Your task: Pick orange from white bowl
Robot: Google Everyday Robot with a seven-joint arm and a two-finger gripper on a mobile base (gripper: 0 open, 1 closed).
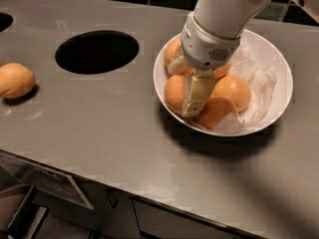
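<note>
one white bowl point(280, 63) at right holds about five fruits – some hidden under the gripper point(196, 103), down among them, its hold impossible to tell. the orange point(233, 89) lies at the gripper's right – one lone orange point(16, 79) sits far left.

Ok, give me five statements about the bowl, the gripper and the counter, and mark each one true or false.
1. The gripper is down inside the white bowl, among the oranges. True.
2. The white bowl holds a single orange. False: at least three show in it.
3. A lone orange lies on the counter, outside the bowl. True.
4. The round hole in the counter lies right of the bowl in the camera view. False: it lies left of it, between the lone orange and the bowl.
5. The bowl is lined with dark cloth. False: the lining is crumpled white paper.
</note>
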